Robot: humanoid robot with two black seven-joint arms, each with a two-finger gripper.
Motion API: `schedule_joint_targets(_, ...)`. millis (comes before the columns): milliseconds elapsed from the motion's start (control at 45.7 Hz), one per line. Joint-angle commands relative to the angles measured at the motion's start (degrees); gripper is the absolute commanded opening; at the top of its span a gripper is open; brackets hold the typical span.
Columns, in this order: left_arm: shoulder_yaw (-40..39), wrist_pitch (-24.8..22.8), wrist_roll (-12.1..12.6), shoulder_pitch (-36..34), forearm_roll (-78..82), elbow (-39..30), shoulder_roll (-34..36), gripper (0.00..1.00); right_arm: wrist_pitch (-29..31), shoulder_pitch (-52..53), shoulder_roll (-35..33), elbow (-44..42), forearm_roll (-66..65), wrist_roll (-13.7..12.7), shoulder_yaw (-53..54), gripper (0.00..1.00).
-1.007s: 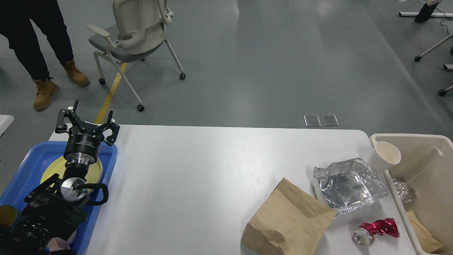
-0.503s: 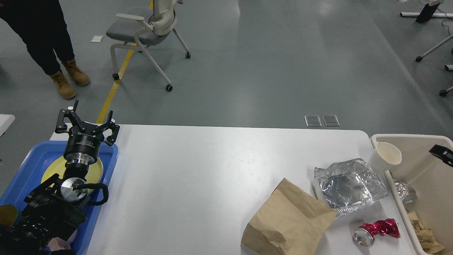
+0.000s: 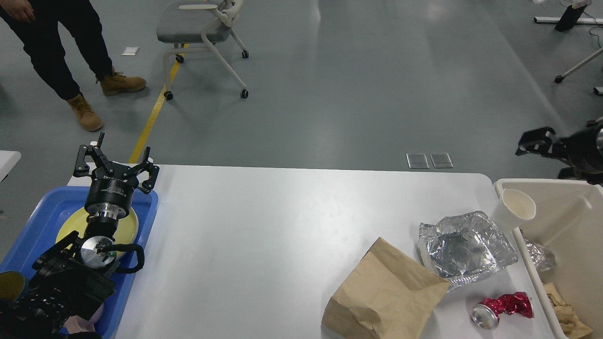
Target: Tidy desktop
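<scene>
The white desktop (image 3: 264, 226) fills the middle of the head view. On its right part lie a brown paper bag (image 3: 384, 294), a crumpled foil tray (image 3: 464, 247) and a crushed red can (image 3: 501, 308). A white paper cup (image 3: 516, 207) leans at the far-left corner of the beige bin (image 3: 579, 226). My left gripper (image 3: 115, 164) is open and empty, held above the far end of the blue tray (image 3: 35, 230). My right gripper (image 3: 537, 142) shows dark at the right edge, above and behind the bin; its open fingers point left.
A yellow plate (image 3: 129, 226) lies in the blue tray under my left arm. The bin holds crumpled foil (image 3: 539, 254) and brown paper (image 3: 565, 313). Beyond the table are a wheeled chair (image 3: 202, 28) and a standing person (image 3: 61, 52).
My right arm has come into view at the right edge and moved up and left past the bin's far rim. The chair and the person have shifted. My left arm has not moved.
</scene>
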Motion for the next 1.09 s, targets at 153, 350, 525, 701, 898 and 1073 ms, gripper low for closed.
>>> schedule_joint_targets(153,0.0,0.0,0.0,0.0,0.0,0.0,0.0,0.96,10.5,12.1,5.9,4.4,0.2,-0.3,-4.0,1.0)
schedule_joint_targets(350,0.0,0.0,0.0,0.0,0.0,0.0,0.0,0.96,-0.3,0.4,6.2,-1.0,-0.3,-0.4,-4.5,1.0)
schedule_joint_targets(525,0.0,0.0,0.0,0.0,0.0,0.0,0.0,0.96,-14.3,-16.7,6.2,-7.9,0.4,-0.4,-3.2,1.0)
schedule_joint_targets(701,0.0,0.0,0.0,0.0,0.0,0.0,0.0,0.96,-21.9,-27.5,6.0,-12.5,0.4,-0.4,2.4,1.0)
schedule_joint_targets(898,0.0,0.0,0.0,0.0,0.0,0.0,0.0,0.96,-22.4,-36.7,6.0,-19.9,0.5,-0.4,8.7,1.0)
schedule_joint_targets(1073,0.0,0.0,0.0,0.0,0.0,0.0,0.0,0.96,-22.6,-38.8,6.6,-21.8,0.5,-0.5,10.0,0.9)
